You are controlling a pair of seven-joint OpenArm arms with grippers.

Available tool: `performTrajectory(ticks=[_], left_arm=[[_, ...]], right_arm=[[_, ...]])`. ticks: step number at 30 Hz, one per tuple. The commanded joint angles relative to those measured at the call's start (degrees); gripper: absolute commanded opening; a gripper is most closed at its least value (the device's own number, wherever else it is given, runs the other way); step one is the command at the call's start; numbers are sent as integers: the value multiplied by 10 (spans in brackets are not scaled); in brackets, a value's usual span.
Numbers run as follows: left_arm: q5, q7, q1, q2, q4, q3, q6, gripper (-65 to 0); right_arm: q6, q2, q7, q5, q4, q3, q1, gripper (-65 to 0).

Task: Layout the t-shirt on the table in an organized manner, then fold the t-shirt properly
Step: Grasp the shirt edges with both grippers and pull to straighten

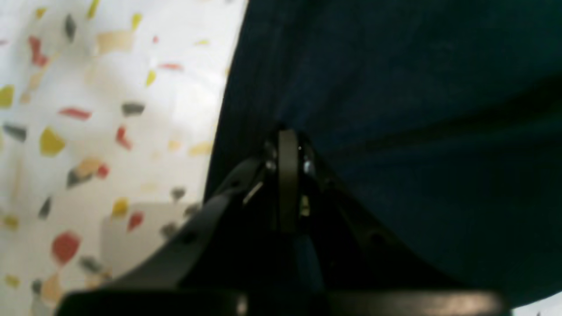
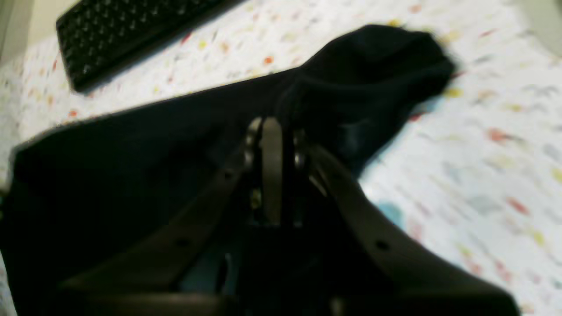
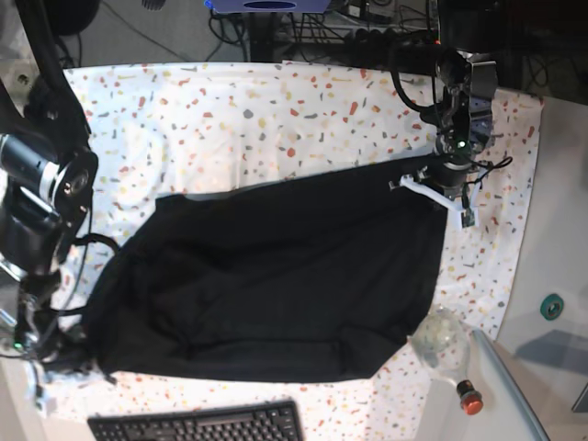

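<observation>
The black t-shirt [image 3: 276,276] lies spread wide over the speckled table [image 3: 230,119]. My left gripper [image 1: 287,140] is shut, its fingers pressed together on the shirt's fabric [image 1: 417,109] close to the shirt's edge; in the base view this gripper [image 3: 441,182] holds the shirt's far right corner. My right gripper [image 2: 272,125] is shut too, pinching dark cloth [image 2: 109,166] just below a bunched sleeve [image 2: 373,66]. In the base view it [image 3: 66,354] sits at the shirt's near left corner.
A black keyboard [image 3: 197,424] lies at the table's near edge, also seen in the right wrist view [image 2: 123,30]. A clear bottle [image 3: 441,338] with a red cap [image 3: 469,401] lies at the near right. Cables and gear crowd the far side.
</observation>
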Motion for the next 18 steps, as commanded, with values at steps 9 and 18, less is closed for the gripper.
performTrajectory(ticks=[9,18], left_arm=[[1,-4,0,-19,43,-2,1,-650],[1,-4,1,-21,43,-11,1,-650]], right_arm=[[7,-11,65,5,-141,-51,90,-375],[32,4,-98,9,184,-85,-105,-345]])
